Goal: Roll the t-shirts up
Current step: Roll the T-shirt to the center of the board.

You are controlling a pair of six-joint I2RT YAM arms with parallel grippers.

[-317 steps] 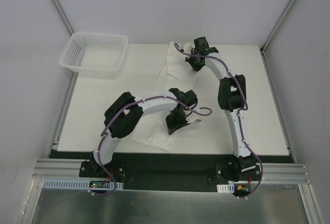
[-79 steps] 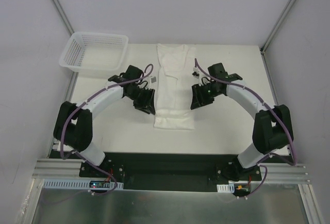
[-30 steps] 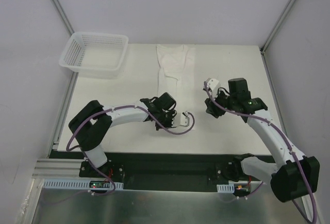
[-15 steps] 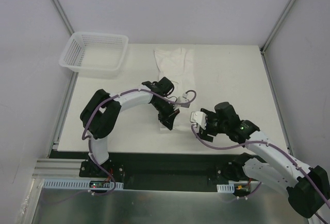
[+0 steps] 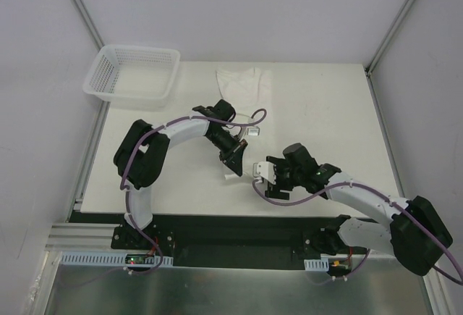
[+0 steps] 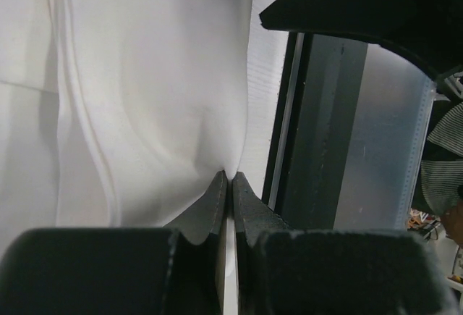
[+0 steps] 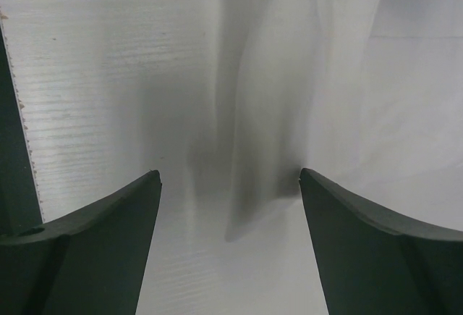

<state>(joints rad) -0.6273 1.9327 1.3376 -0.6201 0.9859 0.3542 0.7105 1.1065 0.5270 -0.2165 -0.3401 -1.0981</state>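
One white desk (image 5: 145, 163), with one white t-shirt (image 5: 242, 82) running from the far edge toward the middle. Flat at full length moments ago, near hem now lifted. White mesh basket (image 5: 134, 74) unmoved at the far left corner. Left arm arched over the cloth, left gripper (image 5: 233, 161) clamped on the hem, the pinch plain only in its wrist view. Right arm swung toward the near edge, right gripper (image 5: 264, 183) spread wide, holding nothing, a shadowed fold below in its wrist view.

White arms (image 5: 182, 126), black joints (image 5: 139, 157), purple cables (image 5: 293, 200)
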